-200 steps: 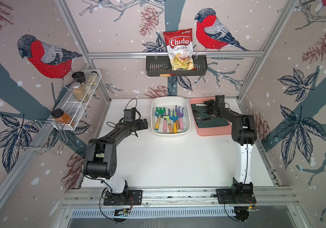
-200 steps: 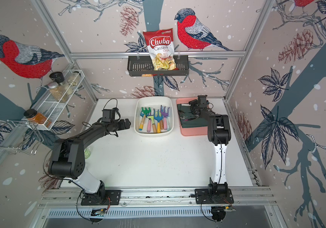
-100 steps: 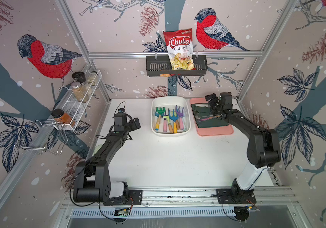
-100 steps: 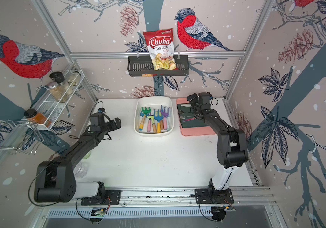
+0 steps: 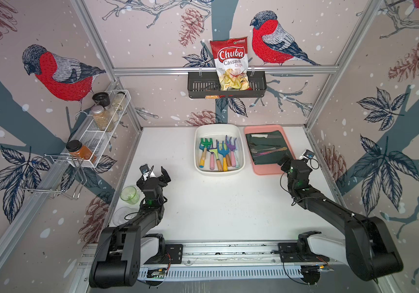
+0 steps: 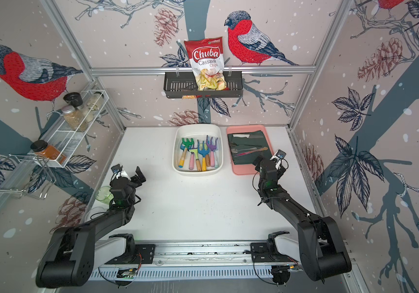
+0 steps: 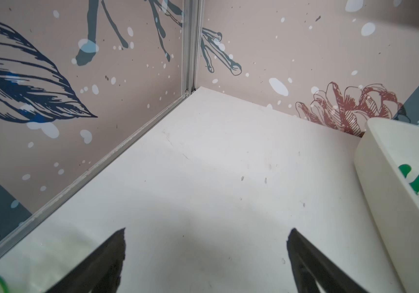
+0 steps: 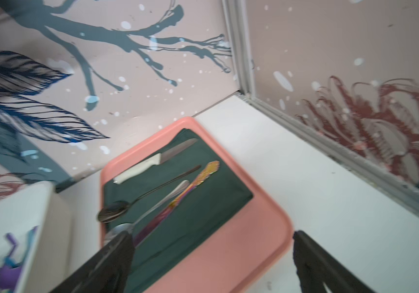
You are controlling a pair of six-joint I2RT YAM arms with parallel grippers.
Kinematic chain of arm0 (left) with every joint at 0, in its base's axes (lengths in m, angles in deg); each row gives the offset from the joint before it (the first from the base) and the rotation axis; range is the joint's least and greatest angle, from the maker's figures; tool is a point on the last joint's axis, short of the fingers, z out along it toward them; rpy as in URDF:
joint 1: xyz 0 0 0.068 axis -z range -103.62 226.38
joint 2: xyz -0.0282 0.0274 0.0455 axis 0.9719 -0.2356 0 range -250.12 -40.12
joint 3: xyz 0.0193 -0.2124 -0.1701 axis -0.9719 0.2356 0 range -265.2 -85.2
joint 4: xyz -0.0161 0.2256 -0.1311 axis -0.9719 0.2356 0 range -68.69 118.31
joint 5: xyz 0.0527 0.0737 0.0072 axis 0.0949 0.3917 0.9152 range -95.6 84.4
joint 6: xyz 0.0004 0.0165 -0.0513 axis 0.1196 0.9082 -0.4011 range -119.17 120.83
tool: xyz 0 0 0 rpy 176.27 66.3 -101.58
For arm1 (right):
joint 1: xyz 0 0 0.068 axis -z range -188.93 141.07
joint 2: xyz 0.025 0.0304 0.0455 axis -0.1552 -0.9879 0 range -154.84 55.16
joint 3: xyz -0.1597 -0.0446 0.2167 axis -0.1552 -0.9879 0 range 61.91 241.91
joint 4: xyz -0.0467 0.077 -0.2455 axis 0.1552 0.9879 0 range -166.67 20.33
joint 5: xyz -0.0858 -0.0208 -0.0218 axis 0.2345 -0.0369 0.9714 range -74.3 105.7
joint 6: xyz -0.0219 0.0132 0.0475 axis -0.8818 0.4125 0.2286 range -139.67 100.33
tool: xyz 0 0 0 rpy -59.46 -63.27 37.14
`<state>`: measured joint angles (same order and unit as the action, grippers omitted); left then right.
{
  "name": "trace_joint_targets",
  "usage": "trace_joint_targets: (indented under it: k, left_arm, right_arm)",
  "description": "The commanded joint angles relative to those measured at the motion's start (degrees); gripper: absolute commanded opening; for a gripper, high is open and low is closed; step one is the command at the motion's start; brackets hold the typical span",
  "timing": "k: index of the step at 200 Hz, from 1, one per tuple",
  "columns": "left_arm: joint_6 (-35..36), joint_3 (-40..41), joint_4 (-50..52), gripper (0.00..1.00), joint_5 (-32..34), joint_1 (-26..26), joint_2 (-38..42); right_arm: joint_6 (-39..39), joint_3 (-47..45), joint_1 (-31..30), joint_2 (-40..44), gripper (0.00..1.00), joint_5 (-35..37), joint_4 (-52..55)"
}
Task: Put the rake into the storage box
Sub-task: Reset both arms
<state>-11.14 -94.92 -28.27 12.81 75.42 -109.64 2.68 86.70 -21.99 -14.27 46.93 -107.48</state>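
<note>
The storage box (image 5: pixel 220 173) (image 6: pixel 197 174), a shallow white tub, stands at the back middle of the table. Several colourful rakes lie side by side in it, among them a purple rake (image 5: pixel 230 145) (image 6: pixel 212 145); which one the task means I cannot tell. My left gripper (image 5: pixel 158 172) (image 6: pixel 132 175) (image 7: pixel 208 237) hovers open and empty over bare table, left of the box and nearer the front. The box's side wall (image 7: pixel 391 203) shows in the left wrist view. My right gripper (image 5: pixel 292 162) (image 8: pixel 212 234) stands open and empty above the pink tray's near right corner.
The pink tray (image 5: pixel 266 168) (image 8: pixel 241 243) right of the box holds a dark green cloth with a knife (image 8: pixel 152 162) and spoons. A green glass (image 5: pixel 130 194) and a clear lid (image 5: pixel 122 214) sit by the left wall. A wire spice rack (image 5: pixel 102 132) and a black basket (image 5: pixel 198 86) hang on the walls.
Both arms have drawn back toward the front. The left gripper moved away from the box's left side; the right gripper left the far part of the tray for its near corner.
</note>
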Motion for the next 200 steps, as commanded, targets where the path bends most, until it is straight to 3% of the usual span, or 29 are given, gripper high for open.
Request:
trace_joint_targets:
  k: [1, 27, 40, 48, 62, 75, 88, 100, 108, 121, 140, 163, 188, 200]
  left_arm:
    - [2.3, 0.1, -14.4, 0.99, -0.3, -0.1, -4.6]
    - [4.8, -2.8, -16.9, 0.99, -2.5, 0.1, -11.7]
    - [9.4, -3.9, -19.7, 0.98, -7.3, 2.0, -16.8]
    - [11.4, -3.7, -25.4, 0.98, -4.1, 4.0, -19.9]
    - [10.2, -5.3, -16.7, 0.98, -3.8, 4.0, -16.8]
    - [10.7, -3.8, -23.5, 0.98, -3.7, 3.9, -19.0]
    - [10.2, -5.2, -17.5, 0.98, -4.0, 3.9, -17.2]
    - [10.5, -4.4, -21.1, 0.98, -3.9, 3.8, -18.2]
    - [10.3, -5.0, -18.4, 0.98, -4.1, 3.8, -17.4]
    - [10.5, -4.6, -20.0, 0.98, -4.1, 3.8, -17.9]
    - [10.4, -4.7, -19.6, 0.98, -4.1, 3.8, -17.8]
    - [10.4, -4.9, -18.9, 0.98, -4.2, 3.8, -17.5]
    - [10.4, -4.9, -19.0, 0.98, -4.2, 3.8, -17.5]
    - [10.4, -4.9, -18.8, 0.98, -4.2, 3.8, -17.5]
  right_arm:
    - [-8.6, -2.4, 2.1, -1.6, 1.00, 3.9, -10.8]
    - [-16.6, -5.7, 2.9, -6.1, 1.00, 4.0, -21.2]
    - [-18.9, -7.5, 3.2, -8.6, 1.00, 3.8, -27.0]
    - [-19.4, -8.5, 3.6, -10.2, 1.00, 2.7, -30.9]
    - [-18.4, -9.8, 4.6, -13.2, 1.00, 0.8, -34.1]
    - [-19.2, -13.2, 5.6, -16.2, 1.00, -1.6, -44.1]
    - [-16.6, -16.6, 8.3, -14.9, 1.00, -8.8, -45.2]
    - [-16.5, -22.3, 10.0, -18.3, 1.00, -11.2, -61.1]
    - [-16.8, -23.4, 10.0, -19.5, 1.00, -11.1, -65.7]
    - [-16.7, -21.1, 9.2, -18.2, 1.00, -8.7, -60.7]
    - [-15.5, -11.7, 9.6, -16.6, 1.00, -9.5, -38.6]
    - [-16.8, -16.7, 9.0, -17.6, 1.00, -8.8, -50.0]
    - [-16.2, -13.4, 9.0, -16.5, 1.00, -8.6, -42.0]
    - [-16.5, -15.1, 8.9, -16.9, 1.00, -8.9, -45.9]
